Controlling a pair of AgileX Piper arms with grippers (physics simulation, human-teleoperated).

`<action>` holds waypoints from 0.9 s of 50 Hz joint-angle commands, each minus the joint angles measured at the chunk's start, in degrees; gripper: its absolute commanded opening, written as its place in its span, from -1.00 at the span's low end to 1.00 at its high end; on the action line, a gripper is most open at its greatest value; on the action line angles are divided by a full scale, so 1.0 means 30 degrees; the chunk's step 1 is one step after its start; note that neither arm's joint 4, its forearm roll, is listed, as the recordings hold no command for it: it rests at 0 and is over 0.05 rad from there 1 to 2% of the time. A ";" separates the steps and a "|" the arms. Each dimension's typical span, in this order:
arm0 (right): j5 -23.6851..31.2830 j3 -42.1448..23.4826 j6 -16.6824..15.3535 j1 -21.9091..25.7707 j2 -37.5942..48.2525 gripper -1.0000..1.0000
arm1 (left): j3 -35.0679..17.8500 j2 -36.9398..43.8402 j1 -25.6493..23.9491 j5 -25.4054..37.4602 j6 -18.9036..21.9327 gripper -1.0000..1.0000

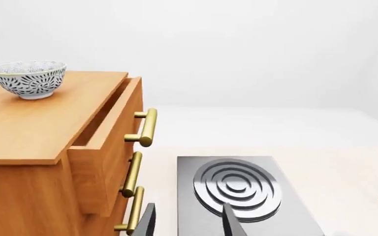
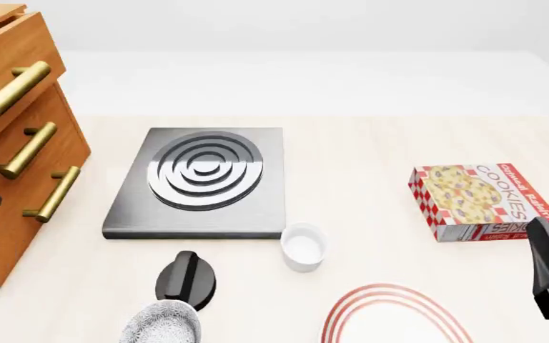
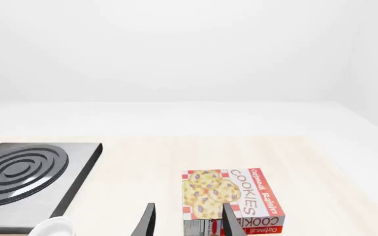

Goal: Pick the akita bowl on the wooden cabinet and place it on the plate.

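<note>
The akita bowl (image 1: 29, 78), speckled grey and white, stands upright on top of the wooden cabinet (image 1: 38, 123) near its far corner, seen only in the left wrist view. My left gripper (image 1: 189, 225) is open and empty, raised near the cabinet, at about the height of its top. In the front view the cabinet (image 2: 17, 143) fills the left edge and its top is cut off. The plate (image 2: 399, 325), white with red rings, lies at the near edge, partly cut off. My right gripper (image 3: 187, 225) is open and empty, near the cookie box.
A dark stove slab (image 2: 203, 179) with silver rings lies mid-table. A small white cup (image 2: 303, 245) stands before it. A second speckled bowl (image 2: 160, 323) and a black rounded object (image 2: 186, 277) sit at the near edge. The cookie box (image 2: 480, 200) lies right. The cabinet's top drawer (image 1: 104, 137) is slightly open.
</note>
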 commanded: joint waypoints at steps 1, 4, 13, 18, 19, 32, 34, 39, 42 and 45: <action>0.0000 0.0000 0.0000 0.0000 0.0000 1.00 | -0.2077 0.0397 -0.0315 0.1150 0.0191 1.00; 0.0000 0.0000 0.0000 0.0000 0.0000 1.00 | -0.2421 0.0393 -0.0388 0.1381 0.0216 1.00; 0.0000 0.0000 0.0000 0.0000 0.0000 1.00 | -0.3513 0.1006 -0.0651 0.2125 0.0053 1.00; 0.0000 0.0000 0.0000 0.0000 0.0000 1.00 | -0.3999 0.1370 -0.0726 0.2436 -0.0114 1.00; 0.0000 0.0000 0.0000 0.0000 0.0000 1.00 | -0.4046 0.1394 -0.0743 0.2460 -0.0121 1.00; 0.0000 0.0000 0.0000 0.0000 0.0000 1.00 | -0.5805 0.1796 -0.1127 0.2897 -0.0230 1.00; 0.0000 0.0000 0.0000 0.0000 0.0000 1.00 | -0.5974 0.1936 -0.1101 0.2912 -0.0296 1.00; 0.0000 0.0000 0.0000 0.0000 0.0000 1.00 | -0.6388 0.2003 -0.1251 0.2983 -0.0166 1.00; 0.0000 0.0000 0.0000 0.0000 0.0000 1.00 | -0.6609 0.2035 -0.1344 0.3008 0.0027 1.00; 0.0000 0.0000 0.0000 0.0000 0.0000 1.00 | -0.6934 0.2236 -0.1384 0.3005 0.0120 1.00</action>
